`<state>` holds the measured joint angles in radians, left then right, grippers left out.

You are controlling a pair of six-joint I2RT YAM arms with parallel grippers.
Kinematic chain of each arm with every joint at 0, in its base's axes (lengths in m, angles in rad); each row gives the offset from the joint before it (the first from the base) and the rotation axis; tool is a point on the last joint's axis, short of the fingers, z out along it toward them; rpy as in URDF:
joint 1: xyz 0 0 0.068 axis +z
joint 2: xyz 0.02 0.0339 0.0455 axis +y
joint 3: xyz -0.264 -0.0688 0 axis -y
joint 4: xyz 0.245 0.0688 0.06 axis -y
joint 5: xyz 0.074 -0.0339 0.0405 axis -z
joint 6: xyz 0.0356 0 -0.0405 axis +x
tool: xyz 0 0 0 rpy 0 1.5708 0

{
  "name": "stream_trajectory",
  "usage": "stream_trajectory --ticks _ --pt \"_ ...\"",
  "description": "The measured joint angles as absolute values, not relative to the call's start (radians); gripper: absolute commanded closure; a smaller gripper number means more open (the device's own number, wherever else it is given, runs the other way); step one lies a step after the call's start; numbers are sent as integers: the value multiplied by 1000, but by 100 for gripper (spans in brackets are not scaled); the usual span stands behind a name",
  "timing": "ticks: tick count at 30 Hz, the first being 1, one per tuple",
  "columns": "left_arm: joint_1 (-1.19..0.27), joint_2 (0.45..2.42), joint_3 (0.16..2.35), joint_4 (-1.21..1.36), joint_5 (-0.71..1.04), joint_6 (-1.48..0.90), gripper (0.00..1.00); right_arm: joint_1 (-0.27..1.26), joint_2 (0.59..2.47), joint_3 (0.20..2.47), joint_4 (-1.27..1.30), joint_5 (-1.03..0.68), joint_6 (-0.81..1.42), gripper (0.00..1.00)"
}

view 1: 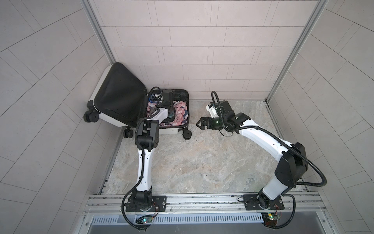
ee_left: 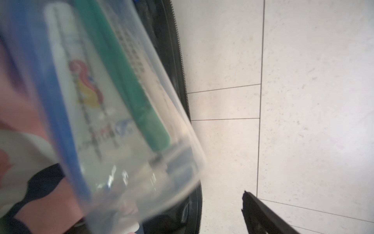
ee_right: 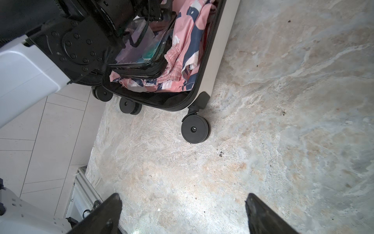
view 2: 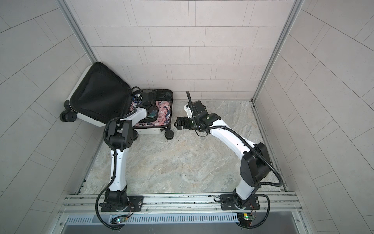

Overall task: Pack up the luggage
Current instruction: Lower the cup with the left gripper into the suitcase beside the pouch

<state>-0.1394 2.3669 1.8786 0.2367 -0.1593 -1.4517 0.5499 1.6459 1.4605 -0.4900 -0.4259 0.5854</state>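
**Item 1. Luggage** (view 1: 169, 131) (view 2: 150, 131) (ee_right: 220, 50): small white hard-shell suitcase with black lining and a black zipper band. It lies open at the far left corner of the table, near the back wall. The base lies flat. The black-lined lid (view 1: 119, 95) stands raised and leans toward the left wall. Its black spinner wheels (ee_right: 195, 129) stick out at the near end.

**Item 2. Pink garment with navy and white pattern** (view 1: 182, 110) (ee_right: 188, 40): crumpled soft cloth filling the base of the luggage.

**Item 3. Clear plastic toiletry pouch with blue trim** (view 1: 172, 117) (ee_right: 141, 50) (ee_left: 121, 101): lies on top of the garment inside the base. It holds a green item (ee_left: 131, 81) and a white printed tube. The rest is too blurred to name.

**Item 4. Left gripper** (view 1: 168, 96): reaches into the luggage over the pouch. In the wrist view one black finger (ee_left: 261, 214) shows, standing clear of the pouch with bare wall between them. The other finger is out of sight. The jaws read as apart, clasping nothing.

**Item 5. Right gripper** (view 1: 199, 123) (view 2: 177, 124) (ee_right: 183, 202): hangs over the table just beside the luggage's right side. The jaws are spread wide and empty.

**Item 6. Marbled grey-beige stone-look table** (view 1: 202, 162): bears the luggage.

**Item 7. Pale tiled walls** (view 1: 182, 40): enclose the table on three sides.
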Motion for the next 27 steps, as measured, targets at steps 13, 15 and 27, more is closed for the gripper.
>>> stream_trajectory --ticks 13,15,27 --pt "-139 2341 1868 240 -150 -1419 0 558 1645 1460 -490 -426 589 2" --pt "-144 2308 1839 244 -151 -1409 0 559 1645 1461 -490 -425 590 1" --pt "-174 2071 1728 286 -153 -1304 0 572 1645 1493 -498 -407 592 1"
